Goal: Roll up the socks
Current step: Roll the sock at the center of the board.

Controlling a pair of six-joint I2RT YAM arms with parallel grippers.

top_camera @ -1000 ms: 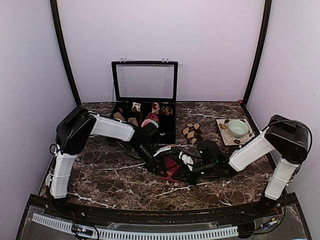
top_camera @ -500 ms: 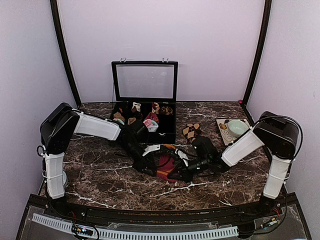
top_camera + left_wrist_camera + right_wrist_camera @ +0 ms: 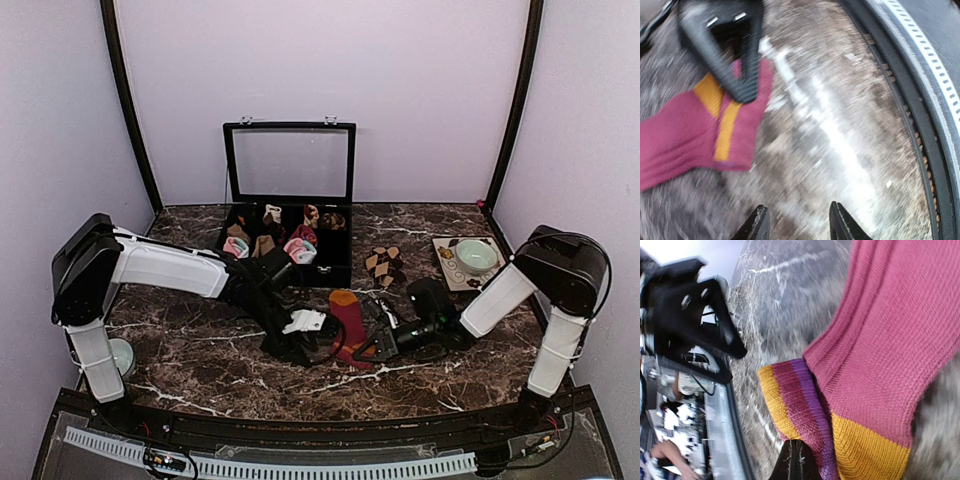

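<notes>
The ribbed magenta sock (image 3: 880, 330) lies on the table (image 3: 200, 350), purple and orange stripes at one end; right jaws are closed on that end, left jaws partly open, empty

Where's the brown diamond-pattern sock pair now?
In the top view, the diamond-pattern socks lie right of centre, between the black box and the tray.

Dark marble table (image 3: 200, 350) w/ a black box (image 3: 335, 268) at the back center, clear lid (image 3: 290, 162) standing straight up, compartments stuffed w/ small sock rolls, e.g. a pink-and-white one (image 3: 299, 250) in front and another (image 3: 236, 246) further left. Far right there's a patterned square tray (image 3: 447, 272) w/ a pale green bowl (image 3: 477, 256) on it. Also a round grey disc (image 3: 122, 355) near the left edge, tbh can't tell what it is.
</notes>
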